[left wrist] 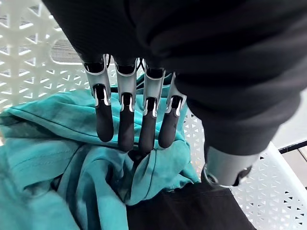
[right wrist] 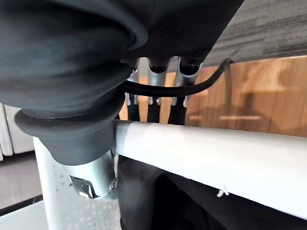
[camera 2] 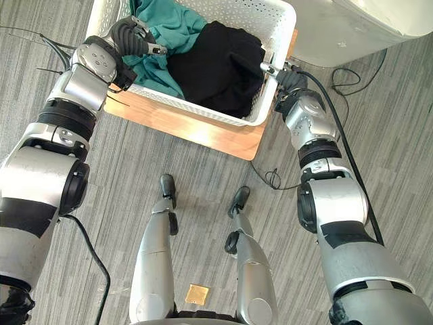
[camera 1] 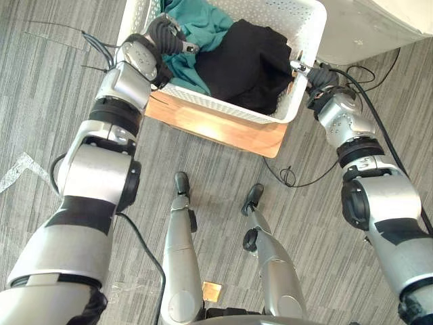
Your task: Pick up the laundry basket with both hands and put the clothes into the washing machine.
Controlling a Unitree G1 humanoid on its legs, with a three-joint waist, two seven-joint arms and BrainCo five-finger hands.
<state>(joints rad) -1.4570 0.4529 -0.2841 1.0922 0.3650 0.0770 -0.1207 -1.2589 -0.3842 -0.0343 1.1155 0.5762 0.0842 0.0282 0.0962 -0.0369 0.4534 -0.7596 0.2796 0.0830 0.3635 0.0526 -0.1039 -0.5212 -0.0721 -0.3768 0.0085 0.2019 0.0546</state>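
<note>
A white perforated laundry basket (camera 1: 226, 108) stands on a low wooden platform (camera 1: 223, 132). Inside it, teal clothes (camera 1: 201, 24) lie on the left and black clothes (camera 1: 245, 61) on the right. My left hand (camera 1: 166, 34) reaches over the basket's left rim. In the left wrist view its fingers (left wrist: 127, 120) are straight, with their tips on the teal clothes (left wrist: 57, 158). My right hand (camera 1: 316, 76) is at the right rim. There the white rim (right wrist: 216, 153) runs between the thumb (right wrist: 91, 177) inside and the fingers on the outside wall.
A white washing machine (camera 1: 369, 27) stands past the basket at the back right. Grey striped carpet surrounds the platform. A pale tape mark (camera 1: 17, 169) lies on the floor to the left.
</note>
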